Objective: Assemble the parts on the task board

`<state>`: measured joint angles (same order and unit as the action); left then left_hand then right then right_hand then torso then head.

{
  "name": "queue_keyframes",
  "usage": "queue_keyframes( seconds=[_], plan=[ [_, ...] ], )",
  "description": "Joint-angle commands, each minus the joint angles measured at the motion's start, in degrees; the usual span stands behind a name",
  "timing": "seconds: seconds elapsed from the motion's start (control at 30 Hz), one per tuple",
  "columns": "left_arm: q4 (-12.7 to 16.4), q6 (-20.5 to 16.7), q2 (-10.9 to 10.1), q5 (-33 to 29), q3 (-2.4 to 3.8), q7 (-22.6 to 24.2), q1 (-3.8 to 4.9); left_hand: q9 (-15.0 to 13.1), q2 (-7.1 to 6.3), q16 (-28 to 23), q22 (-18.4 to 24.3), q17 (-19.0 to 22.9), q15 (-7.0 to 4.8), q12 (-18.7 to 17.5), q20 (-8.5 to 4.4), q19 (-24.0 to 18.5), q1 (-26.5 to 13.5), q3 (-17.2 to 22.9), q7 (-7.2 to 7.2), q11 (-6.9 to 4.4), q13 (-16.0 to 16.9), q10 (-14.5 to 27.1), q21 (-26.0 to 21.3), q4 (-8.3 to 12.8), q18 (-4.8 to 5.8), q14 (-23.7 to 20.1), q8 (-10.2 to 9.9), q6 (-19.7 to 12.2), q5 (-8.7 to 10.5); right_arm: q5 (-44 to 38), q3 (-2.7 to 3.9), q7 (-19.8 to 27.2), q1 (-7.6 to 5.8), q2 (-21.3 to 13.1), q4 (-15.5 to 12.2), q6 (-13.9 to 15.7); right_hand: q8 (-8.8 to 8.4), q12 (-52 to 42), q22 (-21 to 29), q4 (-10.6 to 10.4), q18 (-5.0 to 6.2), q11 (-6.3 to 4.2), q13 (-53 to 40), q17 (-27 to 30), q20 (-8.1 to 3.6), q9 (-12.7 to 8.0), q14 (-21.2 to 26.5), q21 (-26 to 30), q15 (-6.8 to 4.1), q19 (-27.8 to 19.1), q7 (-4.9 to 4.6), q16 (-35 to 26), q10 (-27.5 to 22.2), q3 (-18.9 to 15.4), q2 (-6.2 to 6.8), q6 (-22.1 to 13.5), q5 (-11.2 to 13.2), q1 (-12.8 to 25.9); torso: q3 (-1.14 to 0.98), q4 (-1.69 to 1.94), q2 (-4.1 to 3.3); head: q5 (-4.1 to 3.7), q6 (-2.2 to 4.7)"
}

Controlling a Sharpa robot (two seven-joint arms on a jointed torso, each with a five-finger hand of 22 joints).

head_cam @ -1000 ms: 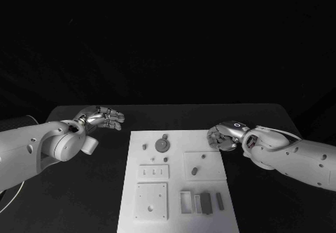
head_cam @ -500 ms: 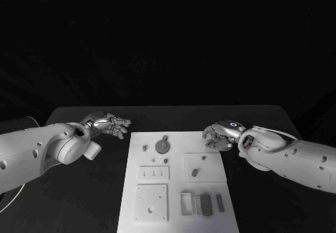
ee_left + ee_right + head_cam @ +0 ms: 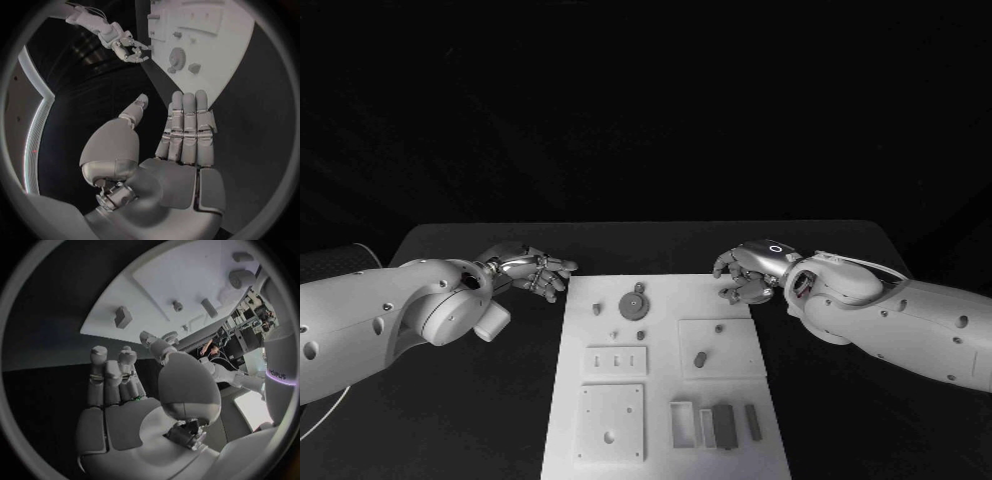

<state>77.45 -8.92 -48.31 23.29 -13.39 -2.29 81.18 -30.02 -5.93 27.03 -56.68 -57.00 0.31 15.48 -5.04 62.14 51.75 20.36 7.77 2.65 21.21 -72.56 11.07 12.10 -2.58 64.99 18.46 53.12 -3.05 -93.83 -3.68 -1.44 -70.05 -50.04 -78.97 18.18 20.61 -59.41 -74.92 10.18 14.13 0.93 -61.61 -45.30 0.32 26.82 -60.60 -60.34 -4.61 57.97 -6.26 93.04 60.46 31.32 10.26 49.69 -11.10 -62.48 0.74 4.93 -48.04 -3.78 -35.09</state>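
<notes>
White task board (image 3: 733,392) lies mid-counter, its small parts (image 3: 633,301) seated on it. Left hand (image 3: 531,270), fingers straight and empty, hovers just beside the board's far corner; right hand (image 3: 744,275), apparently loosely curled and empty, should descend squarely over one part.

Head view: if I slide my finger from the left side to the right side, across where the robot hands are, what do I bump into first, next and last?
Left robot hand → round gear-like part on the white task board → right robot hand.
</notes>
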Motion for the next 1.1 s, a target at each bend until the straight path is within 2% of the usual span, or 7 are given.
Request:
queue_keyframes(
  seconds=[0.03,0.27,0.47,0.67,0.8,0.9,1.1],
  plan=[
    [-0.1,0.8,0.1,1.0,0.05,-0.9,0.11,0.1,-0.70,0.4,-0.2,-0.1,-0.08,0.4,-0.19,-0.1,0.2,0.0,0.43,-0.10,0.2,0.6,0.1,0.5,0.28,-0.5,-0.4,-0.1,0.24,-0.6,0.01,-0.4,0.03,-0.5,-0.5,-1.9,-0.52,-0.4,-0.7,-0.6,0.87,-0.27,0.2,-0.1,-0.12,0.0,0.1,0.1,-0.21,-0.1,-0.65,-0.4,-1.3,-0.1,0.97,5.3,-0.3,0.1,-0.15,0.04,-0.04,-0.04,0.06],
    [-0.2,0.7,0.1,1.0,0.05,-0.2,0.11,0.3,-0.91,0.5,-0.4,0.0,0.08,0.7,-0.14,-0.6,0.4,0.1,0.71,0.14,0.7,1.4,-0.1,1.1,0.46,-1.1,-0.9,-0.7,0.24,1.5,-0.01,0.4,0.04,-2.5,-1.4,-2.5,-1.95,-0.7,-0.6,-1.4,0.87,0.35,0.7,-0.3,-0.06,-0.5,0.3,0.4,0.15,-0.3,-1.35,-0.7,-1.9,0.1,3.16,3.4,-0.3,0.6,-0.08,0.01,-0.06,-0.06,0.06],
    [-0.6,0.5,0.1,0.7,0.04,0.4,0.10,0.6,-1.07,0.2,-0.4,0.6,0.62,0.4,0.28,-1.7,0.6,0.4,1.46,0.91,1.0,3.4,-0.8,1.9,0.66,-2.4,-1.9,-2.3,0.24,3.5,-0.02,1.8,0.04,-4.0,-1.6,-2.1,-5.79,-1.3,-0.6,-2.0,0.87,2.41,1.0,-0.6,0.18,-2.3,0.9,0.7,2.01,-0.8,-3.52,-0.9,-3.0,-0.9,5.43,-3.1,-0.2,1.4,-0.18,-0.03,-0.10,-0.21,-0.01],
    [-0.9,0.3,0.0,0.5,0.04,0.7,0.10,0.6,-1.15,0.4,-0.6,0.7,0.68,0.2,0.35,-1.7,0.8,0.6,1.70,1.27,1.1,4.4,-0.9,2.4,0.59,-2.5,-2.2,-2.7,0.23,3.9,-0.07,2.7,0.07,-3.6,-0.1,-2.9,-7.20,-1.8,-0.7,-1.9,0.87,2.60,1.3,-0.8,0.44,-2.9,1.6,1.0,2.28,-1.4,-3.67,-1.1,-4.1,-1.8,6.09,-6.3,-0.2,1.1,-0.19,0.03,-0.12,-0.32,-0.06],
    [-1.1,0.1,0.0,0.3,0.04,0.9,0.10,0.7,-1.17,0.5,-0.7,0.8,0.72,0.1,0.41,-1.7,1.0,0.7,1.79,1.48,1.2,5.0,-0.9,2.8,0.58,-2.6,-2.2,-2.9,0.23,3.9,-0.23,3.0,0.21,-3.2,0.8,-3.3,-7.23,-2.0,-0.7,-1.8,0.87,2.58,1.3,-0.9,0.52,-2.8,1.8,1.1,2.27,-1.6,-3.64,-1.2,-4.4,-1.8,5.97,-6.6,-0.2,0.7,-0.23,0.10,-0.12,-0.32,-0.14],
    [-1.2,0.0,0.1,0.2,0.04,1.0,0.10,0.6,-1.20,0.5,-0.7,0.9,0.78,0.0,0.47,-1.8,1.0,0.8,1.84,1.60,1.2,5.3,-1.0,2.9,0.60,-2.8,-2.3,-2.9,0.24,3.9,-0.33,3.2,0.29,-3.0,1.6,-2.9,-6.66,-2.5,-0.7,-1.4,0.87,2.52,1.3,-1.0,0.58,-2.6,2.0,1.2,2.21,-1.7,-3.59,-1.2,-4.6,-1.8,5.30,-5.9,-0.2,-0.1,-0.18,0.07,-0.13,-0.37,-0.25],
    [-1.3,0.1,0.1,-0.3,0.04,1.4,0.09,0.6,-1.12,0.4,-0.7,1.1,0.97,-0.1,0.63,-2.1,1.1,0.9,1.87,1.80,1.2,5.8,-1.2,3.3,0.67,-3.2,-2.2,-2.9,0.24,3.9,-0.44,4.4,1.06,-1.4,3.9,-2.7,-3.85,-3.8,-0.9,2.1,0.87,2.42,1.6,-1.2,0.67,-1.3,1.8,0.9,2.18,-1.7,-3.47,-1.0,-4.5,-1.8,1.04,-1.3,-0.2,-3.8,-0.09,0.04,-0.12,-0.65,-0.41]
  ],
)
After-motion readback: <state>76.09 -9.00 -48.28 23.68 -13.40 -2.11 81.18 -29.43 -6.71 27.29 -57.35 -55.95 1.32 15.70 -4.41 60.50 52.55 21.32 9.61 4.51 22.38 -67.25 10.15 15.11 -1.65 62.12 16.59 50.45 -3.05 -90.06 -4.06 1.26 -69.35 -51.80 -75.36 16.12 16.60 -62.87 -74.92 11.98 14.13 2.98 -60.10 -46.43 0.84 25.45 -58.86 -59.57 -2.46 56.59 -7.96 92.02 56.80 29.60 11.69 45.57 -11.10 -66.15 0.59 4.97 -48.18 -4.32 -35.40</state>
